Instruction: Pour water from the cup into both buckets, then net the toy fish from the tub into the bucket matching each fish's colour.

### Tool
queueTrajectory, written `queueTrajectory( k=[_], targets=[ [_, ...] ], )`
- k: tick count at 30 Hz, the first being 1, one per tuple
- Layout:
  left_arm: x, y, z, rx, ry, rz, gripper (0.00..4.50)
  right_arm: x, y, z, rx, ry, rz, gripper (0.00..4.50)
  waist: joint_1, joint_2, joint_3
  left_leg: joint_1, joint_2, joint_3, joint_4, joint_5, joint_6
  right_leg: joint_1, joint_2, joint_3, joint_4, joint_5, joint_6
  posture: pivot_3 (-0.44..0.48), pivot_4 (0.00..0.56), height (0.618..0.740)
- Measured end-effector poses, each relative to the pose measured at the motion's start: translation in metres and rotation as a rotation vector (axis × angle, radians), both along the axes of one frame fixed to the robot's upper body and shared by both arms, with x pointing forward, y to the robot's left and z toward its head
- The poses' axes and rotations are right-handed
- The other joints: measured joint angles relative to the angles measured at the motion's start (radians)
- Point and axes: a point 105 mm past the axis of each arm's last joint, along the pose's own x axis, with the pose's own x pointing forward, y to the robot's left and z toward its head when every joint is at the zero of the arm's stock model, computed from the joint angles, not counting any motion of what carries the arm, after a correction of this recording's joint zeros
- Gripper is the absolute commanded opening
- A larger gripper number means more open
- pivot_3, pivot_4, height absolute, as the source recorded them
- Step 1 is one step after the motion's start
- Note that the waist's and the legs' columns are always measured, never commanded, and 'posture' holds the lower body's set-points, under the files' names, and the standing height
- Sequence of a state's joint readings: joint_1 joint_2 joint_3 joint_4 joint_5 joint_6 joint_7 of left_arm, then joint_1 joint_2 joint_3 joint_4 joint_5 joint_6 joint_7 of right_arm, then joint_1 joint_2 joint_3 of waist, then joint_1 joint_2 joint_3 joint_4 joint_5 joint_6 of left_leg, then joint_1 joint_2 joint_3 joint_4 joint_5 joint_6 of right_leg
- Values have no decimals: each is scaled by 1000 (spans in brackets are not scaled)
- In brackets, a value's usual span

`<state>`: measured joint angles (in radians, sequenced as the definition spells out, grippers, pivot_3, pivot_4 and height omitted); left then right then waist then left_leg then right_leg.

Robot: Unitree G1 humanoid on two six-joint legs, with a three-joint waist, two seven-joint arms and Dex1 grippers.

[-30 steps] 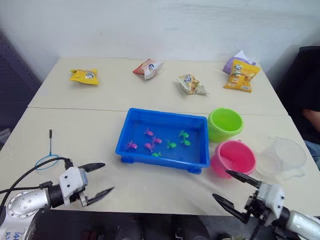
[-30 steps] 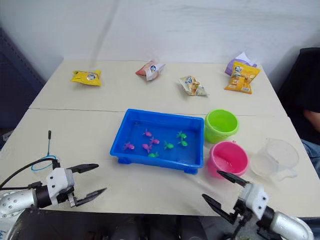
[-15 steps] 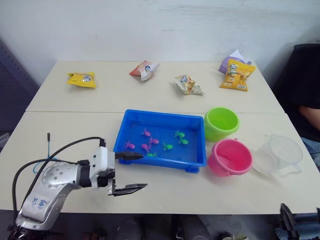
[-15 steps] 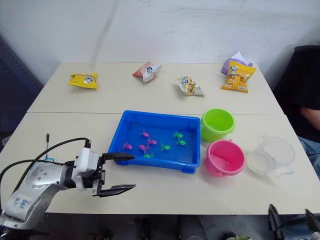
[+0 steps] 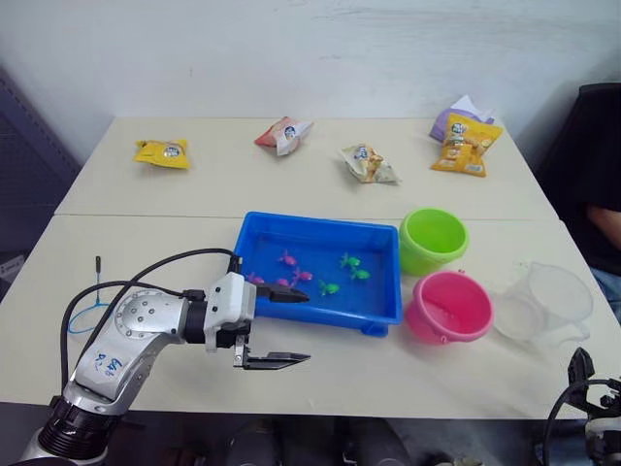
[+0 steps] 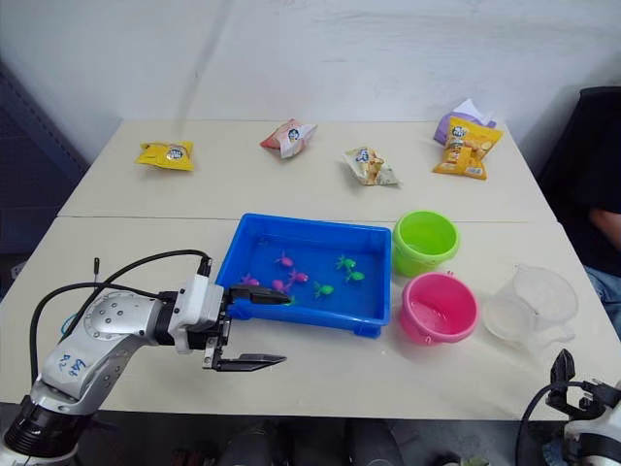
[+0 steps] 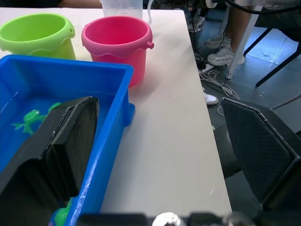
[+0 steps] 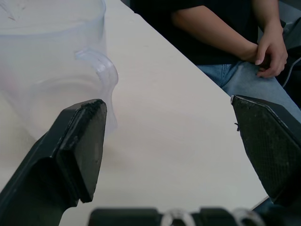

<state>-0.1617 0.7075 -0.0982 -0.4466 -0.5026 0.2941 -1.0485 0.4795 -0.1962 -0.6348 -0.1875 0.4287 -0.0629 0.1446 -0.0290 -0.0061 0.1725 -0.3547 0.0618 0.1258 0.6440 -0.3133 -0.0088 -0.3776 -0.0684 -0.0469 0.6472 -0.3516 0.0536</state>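
Cup (image 5: 546, 306): upright on the table's right side, just beside the pink bucket (image 5: 450, 307), with the lime green bucket (image 5: 433, 240) behind. Blue tub (image 5: 383, 316): centre, holding pink and green toy fish (image 5: 330, 286). Left gripper (image 5: 279, 326): jaws wide, empty, at the tub's near-left corner. Right gripper (image 8: 171, 155): jaws wide, empty, near the cup. Net (image 5: 92, 303): flat at far left.
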Motion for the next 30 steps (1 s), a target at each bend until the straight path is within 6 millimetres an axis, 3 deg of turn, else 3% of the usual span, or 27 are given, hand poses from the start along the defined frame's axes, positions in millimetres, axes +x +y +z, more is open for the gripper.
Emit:
queueTrajectory(
  k=[9, 19, 30],
  targets=[
    [2, -1, 3, 12, -21, 12, 4469, 15, -4, -9, 25, -25, -12, 4500, -1, 0, 0, 0, 0, 0, 0, 1, -1, 0, 1, 1, 0, 0, 2, 0, 150, 739],
    [2, 1, -3, 13, -3, 39, 4469, 12, -2, -11, 30, -11, 9, 4500, -2, 0, 0, 0, 1, 0, 0, 1, -2, 0, 2, 2, 0, 0, 2, 0, 150, 739],
    [4, 0, -2, 15, -16, 42, 4469, 27, 4, -17, 99, -11, 50, 4500, -1, 0, 0, 0, 2, 0, -1, 1, -2, 0, 3, 2, 0, 0, 2, 0, 150, 739]
  ],
)
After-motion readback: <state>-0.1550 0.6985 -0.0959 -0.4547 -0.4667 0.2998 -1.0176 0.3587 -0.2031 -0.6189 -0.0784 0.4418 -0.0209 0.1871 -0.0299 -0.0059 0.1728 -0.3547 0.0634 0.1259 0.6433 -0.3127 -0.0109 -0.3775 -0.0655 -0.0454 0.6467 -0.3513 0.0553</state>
